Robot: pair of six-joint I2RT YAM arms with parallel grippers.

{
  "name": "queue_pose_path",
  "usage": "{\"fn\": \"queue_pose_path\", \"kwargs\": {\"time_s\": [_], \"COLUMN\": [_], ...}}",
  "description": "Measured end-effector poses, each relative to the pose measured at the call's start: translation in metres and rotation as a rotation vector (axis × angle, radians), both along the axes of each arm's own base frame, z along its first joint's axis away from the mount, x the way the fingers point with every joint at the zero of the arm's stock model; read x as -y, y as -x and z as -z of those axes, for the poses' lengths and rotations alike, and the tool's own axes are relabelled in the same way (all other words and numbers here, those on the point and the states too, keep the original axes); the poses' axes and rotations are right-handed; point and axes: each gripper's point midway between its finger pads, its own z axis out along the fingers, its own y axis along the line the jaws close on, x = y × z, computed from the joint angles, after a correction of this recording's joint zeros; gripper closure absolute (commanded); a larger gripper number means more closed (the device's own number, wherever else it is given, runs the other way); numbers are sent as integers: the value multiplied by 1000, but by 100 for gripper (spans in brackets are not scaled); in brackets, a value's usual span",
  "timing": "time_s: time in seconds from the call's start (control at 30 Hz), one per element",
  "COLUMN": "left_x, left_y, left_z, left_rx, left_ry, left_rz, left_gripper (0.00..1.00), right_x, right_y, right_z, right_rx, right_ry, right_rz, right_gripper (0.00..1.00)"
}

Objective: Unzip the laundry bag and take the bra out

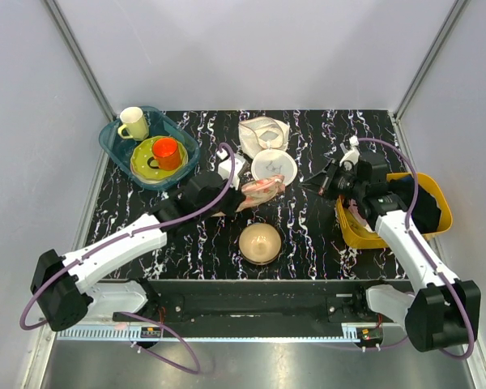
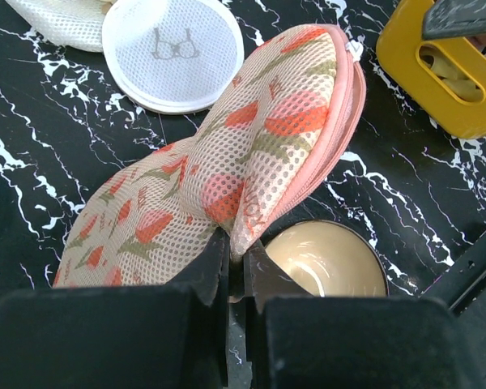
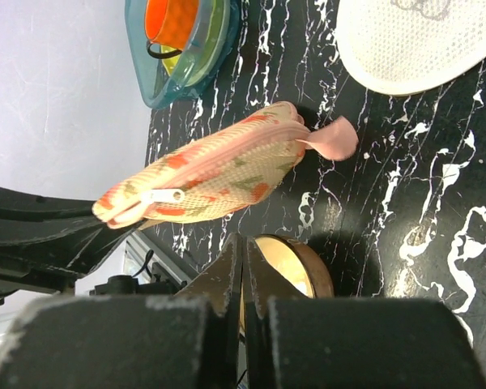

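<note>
— What's happening on that table (image 1: 308, 235)?
— The laundry bag (image 1: 263, 190) is held up on edge near the middle, just beyond the tan bowl (image 1: 260, 243). Its zip looks closed.
— Who has it?
— The left gripper (image 2: 236, 243), clamped on the bag's edge at its waist. The right gripper (image 3: 242, 253) hangs nearby, fingers pressed together on nothing.
— So the zip is next?
— I'd say so. The right gripper should spread its fingers, take the small white zip tab (image 3: 164, 195) squarely, and pull along the seam while the left holds firm.
</note>
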Motion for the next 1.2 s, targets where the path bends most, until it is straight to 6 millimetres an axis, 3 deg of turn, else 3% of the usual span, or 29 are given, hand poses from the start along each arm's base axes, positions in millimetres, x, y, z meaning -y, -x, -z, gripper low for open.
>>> {"fn": "queue_pose_path", "kwargs": {"time_s": [0.07,0.1,0.13,0.23,0.43,0.7,0.87,1.0,1.2], "left_x": [1,1,2,2,3,3,2,3,3], "left_y": [1,1,1,1,1,3,4,5,5], "left_z": [4,6,8,11,11,12,13,14,14], "left_rx": [-11,-16,-20,-26,-28,-33,-40,-44,-45], "left_ry": [-7,-12,-15,-22,-20,-21,-27,-27,-27], "left_rz": [6,8,9,9,14,20,22,27,30], "left_gripper": [100,100,100,100,100,100,100,100,100], "right_x": [0,1,1,2,-16,-49,-59,-63,-64], "right_y": [3,4,6,12,14,7,2,-1,-3], "right_z": [-5,-9,-11,-21,-30,1,-2,-13,-20], "right_rx": [15,25,31,59,71,-44,-46,-14,-1], "right_ry": [-3,-3,-3,-4,-7,-64,-150,-189,-209], "right_rz": [0,0,-1,-6,-69,-194,-228,-237,-238], "right_gripper": [99,88,63,47,44,40,39,45,64]}}
